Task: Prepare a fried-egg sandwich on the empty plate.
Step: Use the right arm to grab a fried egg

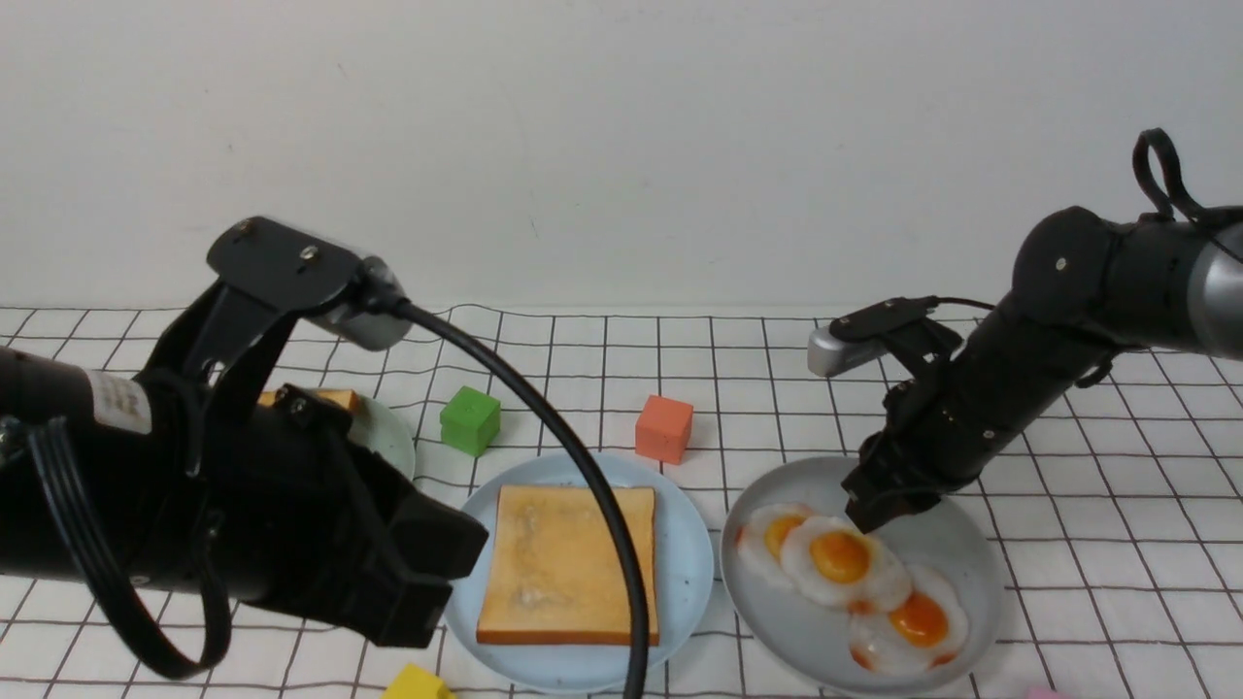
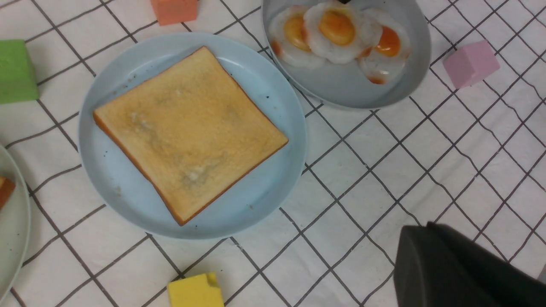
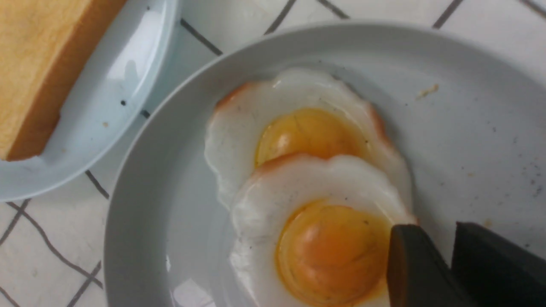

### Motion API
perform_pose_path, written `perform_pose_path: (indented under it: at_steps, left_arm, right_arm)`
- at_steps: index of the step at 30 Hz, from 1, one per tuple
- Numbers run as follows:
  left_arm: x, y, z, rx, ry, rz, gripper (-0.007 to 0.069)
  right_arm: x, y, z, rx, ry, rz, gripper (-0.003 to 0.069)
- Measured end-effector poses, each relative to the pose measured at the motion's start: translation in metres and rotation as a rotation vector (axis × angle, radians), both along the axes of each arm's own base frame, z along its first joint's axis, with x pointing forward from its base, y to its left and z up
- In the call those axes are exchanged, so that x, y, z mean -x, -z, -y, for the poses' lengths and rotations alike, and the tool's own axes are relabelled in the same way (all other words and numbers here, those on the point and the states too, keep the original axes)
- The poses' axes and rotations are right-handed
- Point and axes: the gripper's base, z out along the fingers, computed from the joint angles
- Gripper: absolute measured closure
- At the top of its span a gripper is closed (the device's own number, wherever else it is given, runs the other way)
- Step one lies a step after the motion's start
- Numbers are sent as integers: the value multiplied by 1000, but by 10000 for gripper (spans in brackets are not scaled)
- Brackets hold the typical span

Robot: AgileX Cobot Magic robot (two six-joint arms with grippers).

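The light blue plate (image 1: pixel 685 544) holds one golden toast slice (image 1: pixel 568 563), also in the left wrist view (image 2: pixel 187 132). No egg lies on it. A grey plate (image 1: pixel 952 553) to its right holds three overlapping fried eggs. My right gripper (image 1: pixel 867 519) is down at the far edge of the middle egg (image 1: pixel 840 558). In the right wrist view (image 3: pixel 439 232) the jaws stand a narrow gap apart over that egg's (image 3: pixel 324 251) rim; the egg lies flat. My left gripper (image 2: pixel 420 230) is shut and empty, hovering near the blue plate's front left.
A pale green plate (image 1: pixel 388 437) with more toast (image 1: pixel 330 398) sits behind my left arm. A green block (image 1: pixel 470 419) and an orange block (image 1: pixel 664 428) stand behind the blue plate. A yellow block (image 1: pixel 416 684) lies in front, a pink block (image 2: pixel 470 64) beside the grey plate.
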Motion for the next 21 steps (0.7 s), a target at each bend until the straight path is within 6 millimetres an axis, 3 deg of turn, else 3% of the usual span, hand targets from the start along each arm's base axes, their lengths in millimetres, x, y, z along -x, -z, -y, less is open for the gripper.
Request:
perform_pose_path:
  at_steps: [9,12,16,21]
  left_arm:
    - [0,0,0,-3,0,0,638]
    - [0,0,0,-6,0,2,638]
    - [0,1,-1,-9,0,3,638]
    - [-1,1,-2,-30,-11,7,638]
  right_arm:
    - [-2,11,-3,-22,-16,-20,475]
    - [0,11,-5,-44,-28,-31,519]
    - [0,10,-6,-53,-31,-36,638]
    - [1,6,-6,-54,-34,-29,648]
